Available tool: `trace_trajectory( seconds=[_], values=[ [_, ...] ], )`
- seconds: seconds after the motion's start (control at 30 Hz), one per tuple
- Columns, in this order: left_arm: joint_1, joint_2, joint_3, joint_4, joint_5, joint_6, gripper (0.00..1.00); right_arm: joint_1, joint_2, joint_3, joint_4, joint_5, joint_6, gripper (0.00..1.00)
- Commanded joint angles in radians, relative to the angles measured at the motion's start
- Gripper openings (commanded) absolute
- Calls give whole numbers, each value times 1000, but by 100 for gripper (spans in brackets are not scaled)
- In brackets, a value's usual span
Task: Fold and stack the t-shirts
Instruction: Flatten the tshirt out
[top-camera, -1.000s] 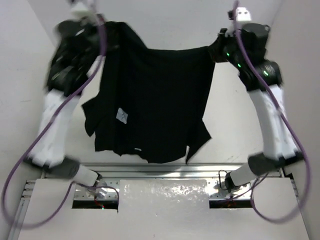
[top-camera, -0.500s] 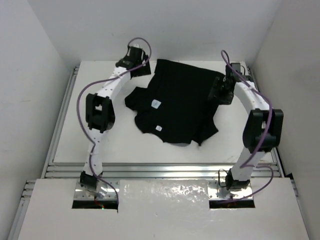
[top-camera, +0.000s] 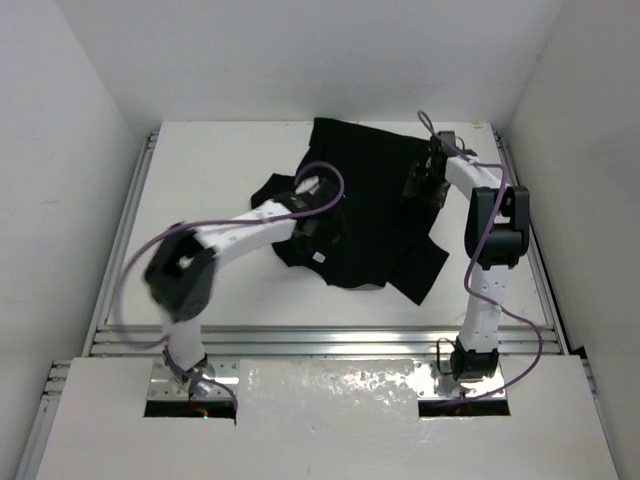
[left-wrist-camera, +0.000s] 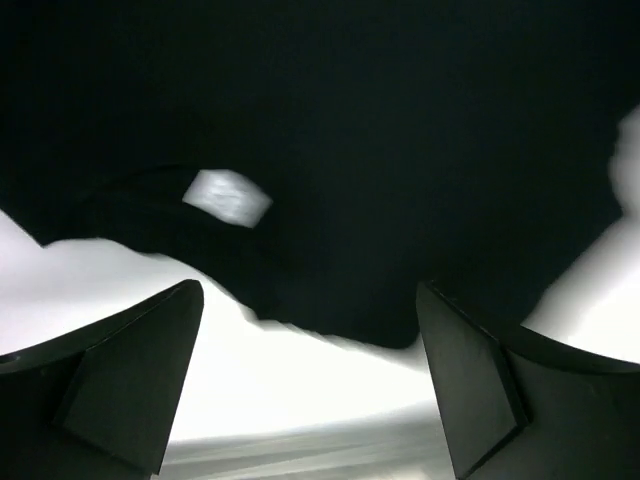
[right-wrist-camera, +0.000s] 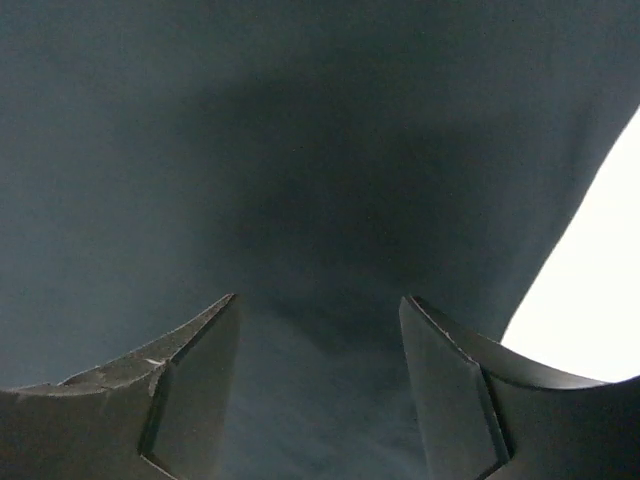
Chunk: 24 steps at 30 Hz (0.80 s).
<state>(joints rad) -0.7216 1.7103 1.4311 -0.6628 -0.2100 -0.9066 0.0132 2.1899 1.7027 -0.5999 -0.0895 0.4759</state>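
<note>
The black t-shirt (top-camera: 365, 200) lies spread out on the white table (top-camera: 200, 170), back centre, with a small white label (top-camera: 318, 257) near its front edge. My left gripper (top-camera: 312, 230) hovers over the shirt's left part. In the left wrist view the left gripper (left-wrist-camera: 310, 300) is open and empty, with the t-shirt (left-wrist-camera: 380, 150) and its label (left-wrist-camera: 228, 197) ahead. My right gripper (top-camera: 420, 185) is at the shirt's right edge. In the right wrist view the right gripper (right-wrist-camera: 318, 300) stands open just above the black fabric (right-wrist-camera: 300, 150), holding nothing.
White walls enclose the table on the left, back and right. Aluminium rails (top-camera: 320, 340) run along the front edge, with another rail (top-camera: 135, 220) down the left side. The left arm's elbow (top-camera: 180, 280) hangs over the table's front left.
A second ago both grippers held the shirt up in the air. They have since opened and the shirt lies on the table. The left arm has swung from back left over the shirt.
</note>
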Motion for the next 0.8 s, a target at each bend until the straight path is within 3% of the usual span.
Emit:
trace_trajectory(
  seconds=[0.0, 0.13, 0.3, 0.47, 0.53, 0.57, 0.6, 0.63, 0.67, 0.7, 0.77],
  values=[
    [36, 222, -16, -82, 46, -121, 86, 11, -79, -96, -42, 62, 23, 67],
    [53, 319, -2, -93, 55, -115, 86, 17, -59, -145, -107, 83, 47, 66],
    [178, 434, 22, -132, 26, -65, 86, 112, -151, -403, -86, 69, 202, 67],
    [365, 497, 156, -216, -119, 101, 86, 379, -238, -673, 56, -87, 582, 67],
    [407, 598, 326, -222, -121, 269, 86, 508, -274, -795, 347, -208, 838, 68],
    [415, 598, 404, -247, -127, 314, 87, 548, -272, -822, 348, -248, 927, 68],
    [416, 689, 501, -308, -129, 365, 87, 623, -263, -819, 471, -272, 991, 68],
    [419, 740, 719, -348, -143, 403, 87, 648, -228, -736, 476, -285, 1048, 68],
    [419, 790, 823, -388, -153, 457, 88, 668, -211, -669, 462, -280, 1041, 68],
    [421, 857, 986, -415, -137, 489, 88, 685, -206, -607, 346, -260, 1028, 68],
    [424, 859, 1039, -397, -71, 526, 88, 679, -257, -517, 275, -185, 988, 71]
  ],
)
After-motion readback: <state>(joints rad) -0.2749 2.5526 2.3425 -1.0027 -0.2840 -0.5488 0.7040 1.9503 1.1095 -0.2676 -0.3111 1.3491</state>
